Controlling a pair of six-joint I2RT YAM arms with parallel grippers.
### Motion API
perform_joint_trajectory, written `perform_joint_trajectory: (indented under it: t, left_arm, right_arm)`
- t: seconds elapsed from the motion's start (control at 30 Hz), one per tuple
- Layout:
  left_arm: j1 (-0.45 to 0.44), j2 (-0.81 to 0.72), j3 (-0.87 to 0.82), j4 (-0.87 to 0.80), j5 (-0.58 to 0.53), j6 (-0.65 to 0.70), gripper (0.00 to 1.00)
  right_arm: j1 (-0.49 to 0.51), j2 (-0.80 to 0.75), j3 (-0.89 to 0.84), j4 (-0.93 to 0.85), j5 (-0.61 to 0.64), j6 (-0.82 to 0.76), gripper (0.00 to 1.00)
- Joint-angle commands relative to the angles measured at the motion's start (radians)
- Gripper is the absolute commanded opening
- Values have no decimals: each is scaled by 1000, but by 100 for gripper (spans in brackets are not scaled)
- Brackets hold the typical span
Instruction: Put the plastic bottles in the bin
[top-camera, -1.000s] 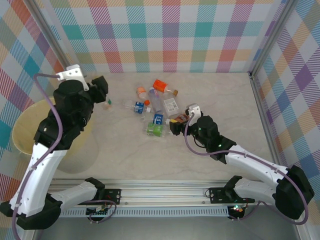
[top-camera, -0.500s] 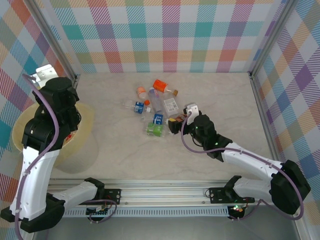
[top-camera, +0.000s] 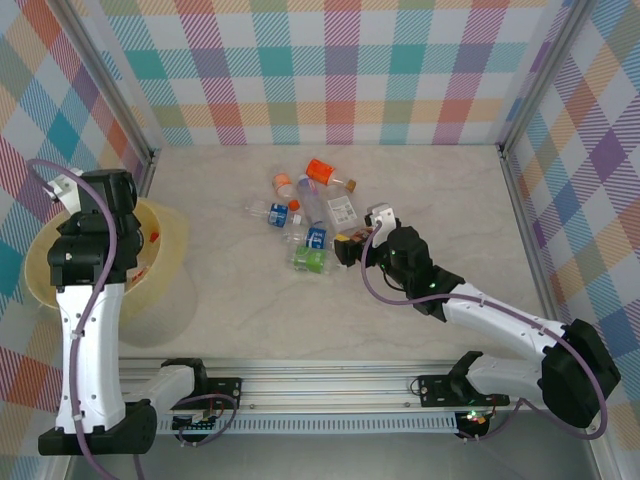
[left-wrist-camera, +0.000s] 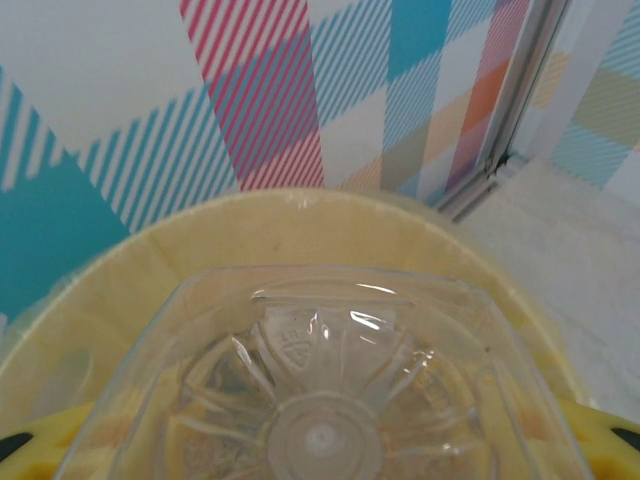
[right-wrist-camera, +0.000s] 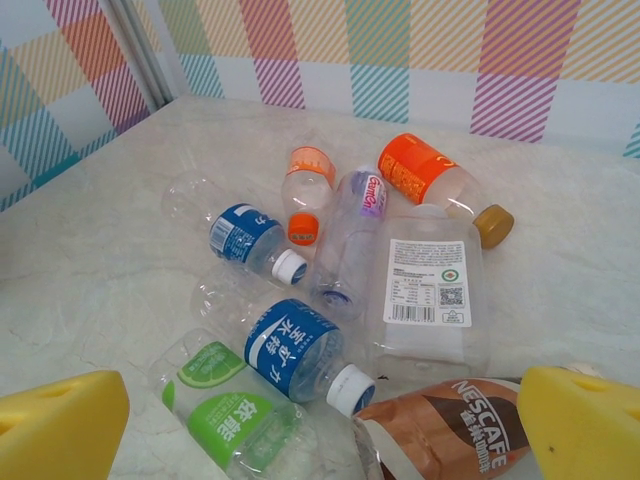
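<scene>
The left gripper (left-wrist-camera: 320, 462) has its yellow jaws closed part-way around a clear ribbed plastic bottle (left-wrist-camera: 320, 370), seen base-on between them. The large round pale yellow plastic bin (left-wrist-camera: 300, 215) lies just ahead of and under those jaws.

The right gripper (right-wrist-camera: 320, 430) holds its jaws wide apart and grips nothing. Between them lie a brown-labelled bottle (right-wrist-camera: 440, 440) and a blue-labelled bottle with a white cap (right-wrist-camera: 295, 355). A green-labelled bottle (right-wrist-camera: 225, 410) lies near the left jaw. Further ahead are an orange-labelled bottle (right-wrist-camera: 420, 170) and a flattened white-labelled bottle (right-wrist-camera: 428, 285).
</scene>
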Motion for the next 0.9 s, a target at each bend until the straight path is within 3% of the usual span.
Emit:
perform_joint_trajectory:
  t: [0.0,0.33,0.43,0.87]
  left_arm:
    - [41,4,-32,-50,118,-45,55]
    - [56,44,-104,-46,227,-85,58]
    - [57,58,-118,-61,216,-98,69]
    - [66,30,-75,-57,311,-120,82]
  right_arm:
    - [2,19,43,-8,-39,-19,100]
    - [2,23,54,-34,-41,-9,100]
    - [2,24,55,-45,-33,-5,100]
    - [2,43,60,-48,-12,15,100]
